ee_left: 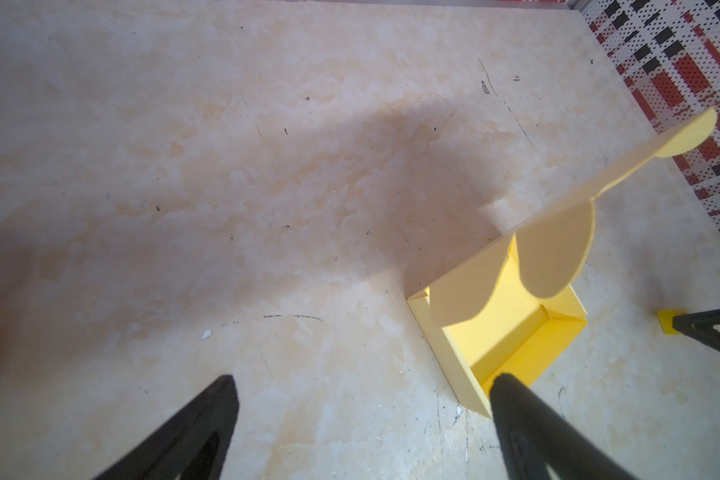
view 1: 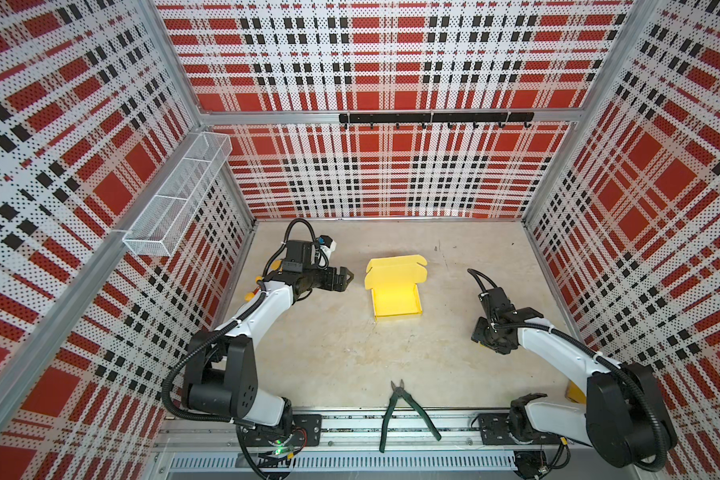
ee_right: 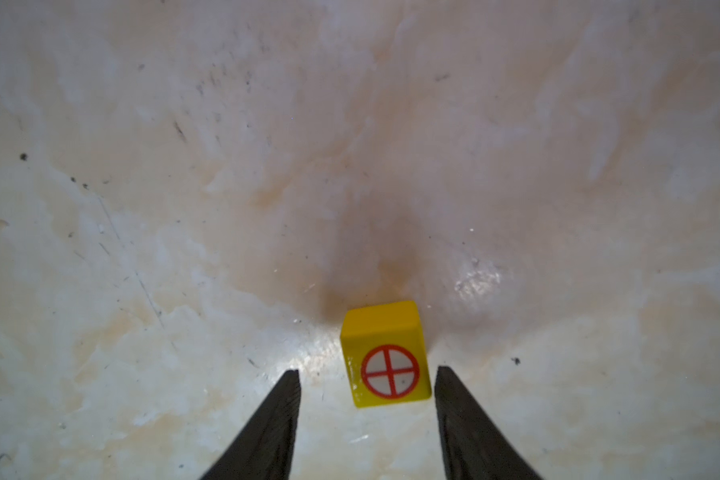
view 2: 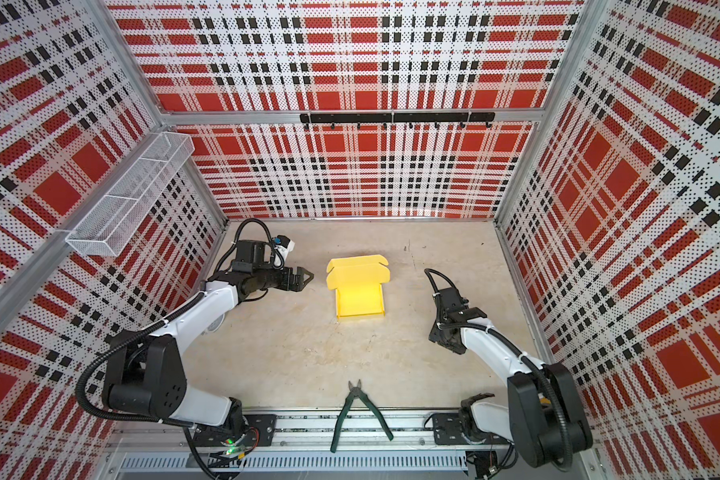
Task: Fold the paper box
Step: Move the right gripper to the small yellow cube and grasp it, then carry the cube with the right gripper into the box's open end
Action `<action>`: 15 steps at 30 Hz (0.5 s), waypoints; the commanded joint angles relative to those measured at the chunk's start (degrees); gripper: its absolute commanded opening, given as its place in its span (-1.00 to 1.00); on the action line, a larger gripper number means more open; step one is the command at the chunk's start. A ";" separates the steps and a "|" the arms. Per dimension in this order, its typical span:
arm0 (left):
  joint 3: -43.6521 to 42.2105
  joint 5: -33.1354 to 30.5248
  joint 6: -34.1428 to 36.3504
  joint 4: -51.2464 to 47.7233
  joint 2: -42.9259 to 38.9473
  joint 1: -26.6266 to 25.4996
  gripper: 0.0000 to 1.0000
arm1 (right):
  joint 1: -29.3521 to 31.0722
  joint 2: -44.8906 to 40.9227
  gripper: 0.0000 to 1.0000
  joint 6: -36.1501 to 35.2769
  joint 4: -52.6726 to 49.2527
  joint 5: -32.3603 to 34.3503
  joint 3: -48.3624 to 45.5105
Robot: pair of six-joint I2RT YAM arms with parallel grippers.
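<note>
Two hands and one box are shown, and neither hand touches the box. The paper box [view 1: 395,291] sits near the middle of the bench [view 1: 329,357], between the two arms. The left hand [view 1: 347,277] hangs just beside the box's left flank with its jaws spread wide and holding nothing. In the left wrist view, one finger tip [ee_left: 501,380] appears against the tray's near corner. The right hand [ee_right: 366,369] is well apart from the box. It is lowered over a small yellow cube [ee_right: 379,320] marked with a red cross, its jaws parted on either side and not gripping.

Risks, as judged from this arrangement:
- If the right hand closes here, it would take the cube, which is not the workpiece.
- A sideways sweep of the left hand could shove the light box across the smooth bench or dent its thin wall, because nothing braces the far side.
- Pressing the lid down with its ears untucked would probably buckle them against the side walls, and the card may spring back open.

Appearance of the box: it is plain, unmarked card, pale yellow outside and brighter yellow inside. A shallow rectangular tray is already formed, with its walls upright. The lid [ee_left: 566,195] rises from the far wall and stands open. It carries rounded ear flaps, and one ear [ee_left: 553,249] hangs over the tray. Green-handled cutters [view 1: 400,409] lie at the front edge of the bench, clear of the work.
</note>
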 commanded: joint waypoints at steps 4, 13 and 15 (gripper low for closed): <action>-0.38 0.27 0.19 1.12 -1.10 0.26 0.95 | -0.20 2.63 -0.15 -1.27 2.09 -0.90 0.47; -0.52 0.43 0.15 1.37 -1.01 0.28 0.93 | -0.20 2.68 -0.41 -1.78 2.09 -1.73 0.70; -0.60 0.39 0.09 1.44 -0.92 0.33 0.93 | -0.03 2.85 -0.42 -1.95 1.83 -1.47 1.25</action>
